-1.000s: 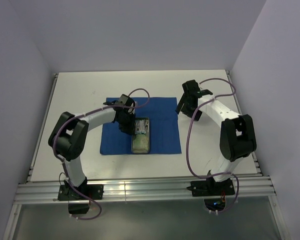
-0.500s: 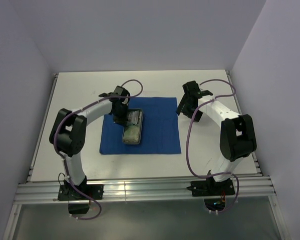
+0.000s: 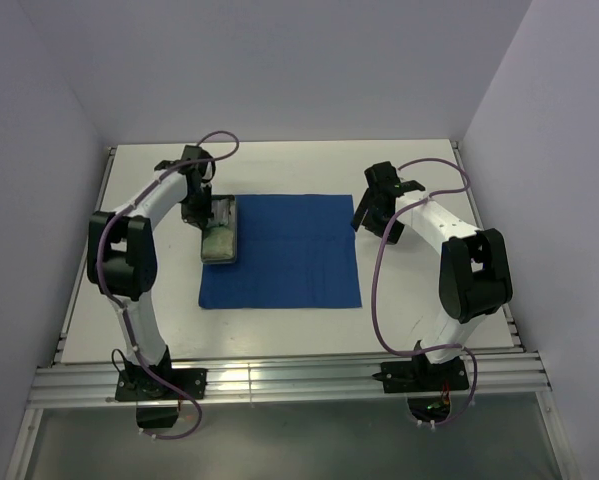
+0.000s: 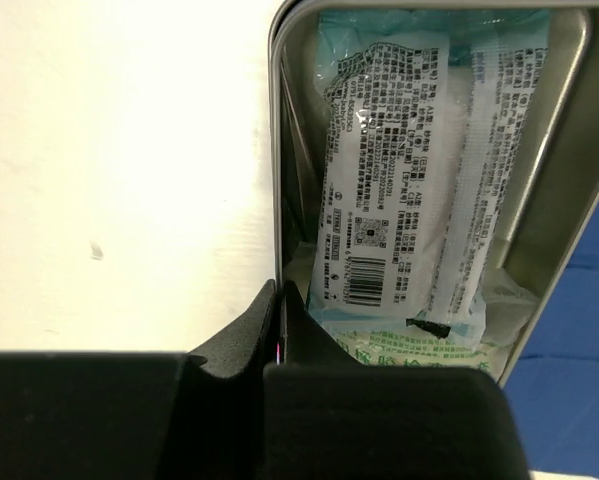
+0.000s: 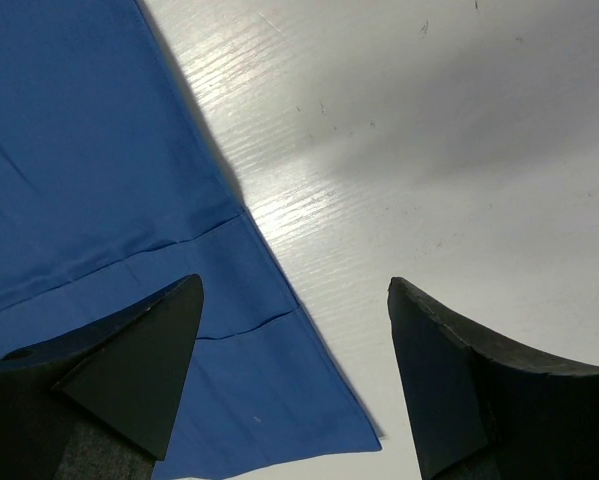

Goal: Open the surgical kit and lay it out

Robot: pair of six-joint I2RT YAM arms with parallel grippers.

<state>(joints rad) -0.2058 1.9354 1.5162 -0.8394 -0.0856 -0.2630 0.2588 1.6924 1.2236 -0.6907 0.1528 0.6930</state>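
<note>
The steel tray [image 3: 219, 232] sits at the left edge of the one blue cloth [image 3: 289, 250], which lies spread flat on the table [image 3: 419, 300]. The tray's long axis runs from near to far. The left gripper [image 3: 195, 208] is clamped on the tray's left wall. The left wrist view shows inside the tray, where two printed packets [image 4: 379, 170] lie lengthwise. The right gripper [image 5: 294, 290] hangs spread apart over the cloth's right corner, grasping nothing.
</note>
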